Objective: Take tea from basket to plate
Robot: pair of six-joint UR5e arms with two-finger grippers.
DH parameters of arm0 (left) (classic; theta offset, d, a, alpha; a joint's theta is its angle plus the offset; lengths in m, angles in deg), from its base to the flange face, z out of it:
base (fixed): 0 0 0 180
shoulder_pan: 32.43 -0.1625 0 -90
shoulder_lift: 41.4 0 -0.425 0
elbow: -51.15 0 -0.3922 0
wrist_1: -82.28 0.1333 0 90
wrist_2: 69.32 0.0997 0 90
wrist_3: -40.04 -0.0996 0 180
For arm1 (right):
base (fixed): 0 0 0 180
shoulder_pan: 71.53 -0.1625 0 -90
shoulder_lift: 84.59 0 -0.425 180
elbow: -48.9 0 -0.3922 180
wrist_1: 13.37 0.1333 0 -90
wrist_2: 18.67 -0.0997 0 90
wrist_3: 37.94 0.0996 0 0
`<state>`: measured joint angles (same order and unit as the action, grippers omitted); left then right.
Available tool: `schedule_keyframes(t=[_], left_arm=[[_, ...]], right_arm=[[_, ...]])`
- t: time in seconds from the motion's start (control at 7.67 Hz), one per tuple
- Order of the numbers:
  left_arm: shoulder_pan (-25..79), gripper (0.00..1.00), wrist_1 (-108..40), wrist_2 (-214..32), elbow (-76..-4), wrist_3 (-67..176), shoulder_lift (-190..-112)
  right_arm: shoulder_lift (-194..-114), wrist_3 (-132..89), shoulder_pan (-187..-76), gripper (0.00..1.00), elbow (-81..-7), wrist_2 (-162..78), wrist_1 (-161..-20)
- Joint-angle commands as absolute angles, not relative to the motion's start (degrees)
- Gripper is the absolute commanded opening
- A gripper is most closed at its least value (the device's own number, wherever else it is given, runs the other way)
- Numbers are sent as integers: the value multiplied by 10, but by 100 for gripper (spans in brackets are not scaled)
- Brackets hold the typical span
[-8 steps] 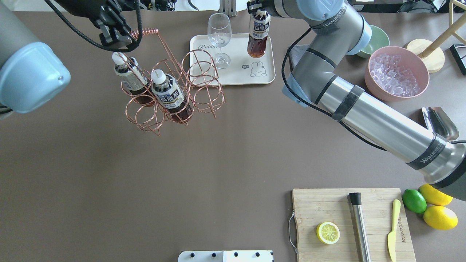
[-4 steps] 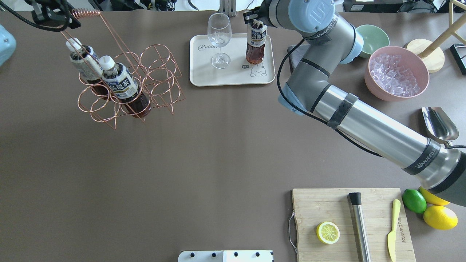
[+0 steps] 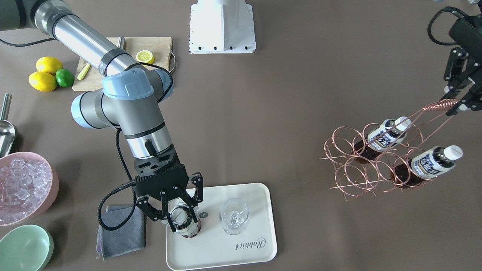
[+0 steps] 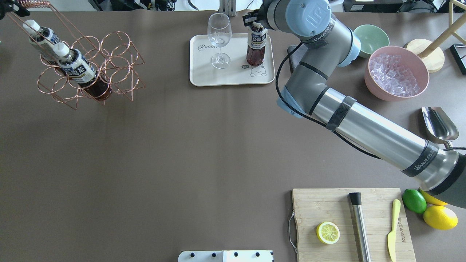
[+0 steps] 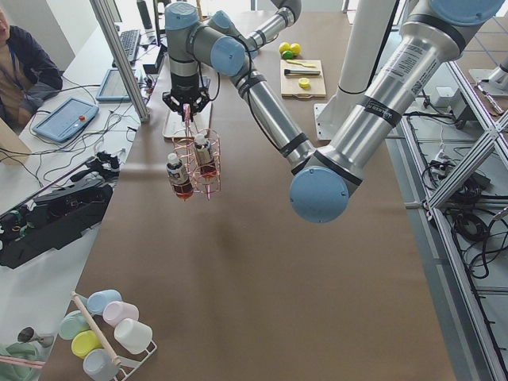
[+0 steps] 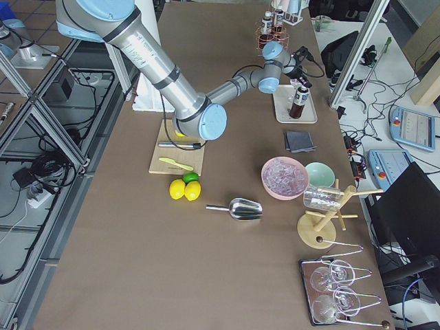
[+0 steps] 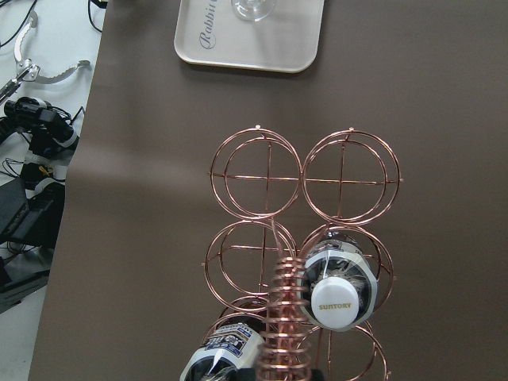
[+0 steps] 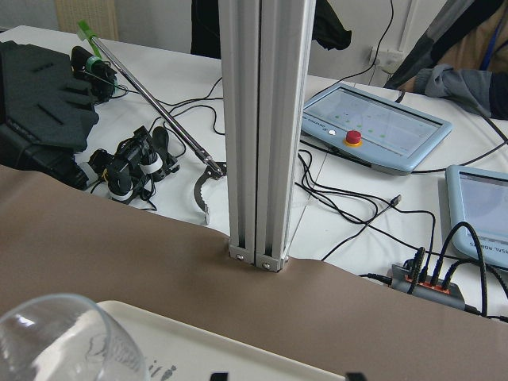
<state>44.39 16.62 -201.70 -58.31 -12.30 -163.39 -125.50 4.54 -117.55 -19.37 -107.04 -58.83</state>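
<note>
Overhead exterior shows you the right gripper (image 4: 255, 19) clamped on the tea (image 4: 256, 51), tilted a second ago, now standing upright on the plate (image 4: 204, 76) beside the glass (image 4: 219, 36); the left gripper (image 3: 457, 103), closed on the basket (image 4: 109, 62) handle, has carried it and two bottles (image 4: 74, 69) farther left.

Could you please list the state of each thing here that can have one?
Tea, upright on plate.
Right gripper, shut on tea.
Basket, lifted, holds two bottles.
Left gripper, shut on basket handle.
Glass, upright, empty.
Pink bowl, full of ice.
Green bowl, empty.
</note>
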Motion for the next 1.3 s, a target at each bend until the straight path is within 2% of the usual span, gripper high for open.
schedule_keyframes(t=[0.0, 0.26, 0.39, 0.65, 0.91, 1.04, 1.17], left_arm=[[510, 0, 166, -2028, -532, -276, -1600], [545, 0, 165, -2047, -468, -369, -1597], [556, 0, 162, -2048, -462, -380, -1578], [578, 0, 159, -2045, -447, -408, -1551], [597, 0, 139, -2044, -390, -428, -1553], [608, 0, 109, -2042, -353, -434, -1554], [616, 0, 85, -2041, -324, -440, -1556]], right_arm=[[-1254, 49, -1175, 100, -197, -1071, -588], [-1256, 42, -1186, 100, -216, -1101, -598], [-1261, 42, -1204, 100, -241, -1136, -635], [-1300, 49, -1216, 100, -386, -1152, -805], [-1370, 66, -1225, 100, -529, -1168, -948], [-1398, 68, -1235, 100, -575, -1188, -1019], [-1434, 62, -1258, 100, -586, -1230, -1037]])
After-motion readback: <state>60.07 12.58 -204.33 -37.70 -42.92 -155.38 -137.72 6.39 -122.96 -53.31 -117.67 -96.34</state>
